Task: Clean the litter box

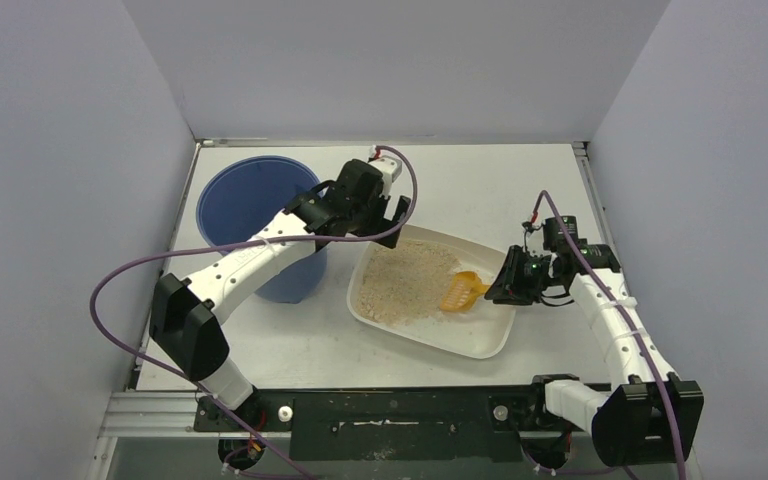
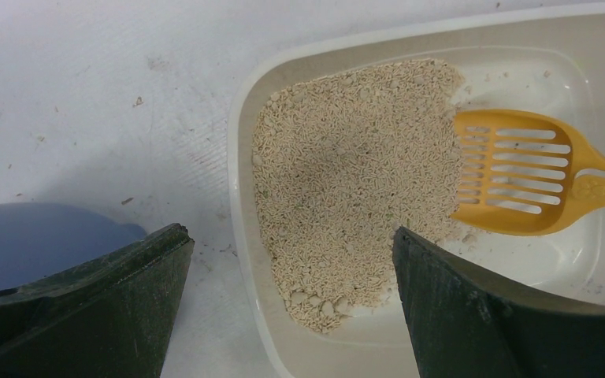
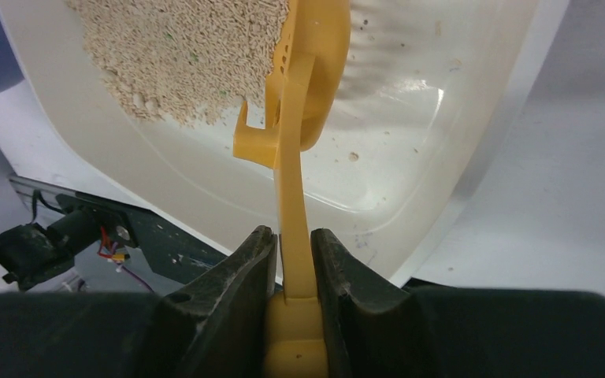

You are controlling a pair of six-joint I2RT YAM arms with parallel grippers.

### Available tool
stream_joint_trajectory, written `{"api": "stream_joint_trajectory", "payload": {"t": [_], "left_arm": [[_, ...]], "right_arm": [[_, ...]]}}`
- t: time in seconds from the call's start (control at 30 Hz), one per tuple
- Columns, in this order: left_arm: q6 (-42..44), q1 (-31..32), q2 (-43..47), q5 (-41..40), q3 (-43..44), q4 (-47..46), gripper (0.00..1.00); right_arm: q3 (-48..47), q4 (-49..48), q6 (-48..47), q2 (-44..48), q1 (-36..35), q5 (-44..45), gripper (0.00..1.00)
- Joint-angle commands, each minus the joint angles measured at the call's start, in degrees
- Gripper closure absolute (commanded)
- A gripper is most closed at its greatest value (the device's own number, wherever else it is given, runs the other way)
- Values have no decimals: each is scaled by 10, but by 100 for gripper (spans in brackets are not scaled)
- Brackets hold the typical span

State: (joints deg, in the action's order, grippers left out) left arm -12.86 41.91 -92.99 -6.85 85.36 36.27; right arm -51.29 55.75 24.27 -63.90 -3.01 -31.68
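The cream-white litter box (image 1: 490, 345) lies in the middle of the table, with tan litter (image 1: 400, 280) heaped in its left half. My right gripper (image 1: 513, 283) is shut on the handle of an orange slotted scoop (image 1: 463, 290), whose head rests at the right edge of the litter. In the right wrist view the fingers (image 3: 244, 268) clamp the scoop handle (image 3: 295, 173) over the litter box (image 3: 410, 142). My left gripper (image 1: 392, 222) hovers open above the box's far left corner. Its view shows the box rim (image 2: 240, 197) and the litter (image 2: 347, 173) between the wide-apart jaws of the left gripper (image 2: 287, 232), and the scoop to their right.
A tall blue bucket (image 1: 250, 200) stands at the back left, just left of the litter box, partly under my left arm; its rim (image 2: 39, 240) shows in the left wrist view. Grey walls close in the table on three sides.
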Motion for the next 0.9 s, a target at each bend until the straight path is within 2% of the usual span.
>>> {"api": "stream_joint_trajectory", "payload": {"t": [0.0, 0.33, 0.63, 0.77, 0.87], "left_arm": [[-2, 1, -10, 0, -2, -18, 3], [4, 2, -18, 5, -14, -19, 4], [6, 12, -10, 21, -17, -16, 5], [6, 16, -2, 18, -18, -13, 5], [5, 19, 3, 13, -17, -9, 5]], "right_arm": [[77, -104, 42, -20, 13, -36, 100], [174, -374, 167, -85, 4, -76, 100], [226, -661, 306, -179, -102, -85, 100], [254, -775, 357, -201, -120, -101, 100], [266, -817, 367, -193, -120, -109, 100]]}}
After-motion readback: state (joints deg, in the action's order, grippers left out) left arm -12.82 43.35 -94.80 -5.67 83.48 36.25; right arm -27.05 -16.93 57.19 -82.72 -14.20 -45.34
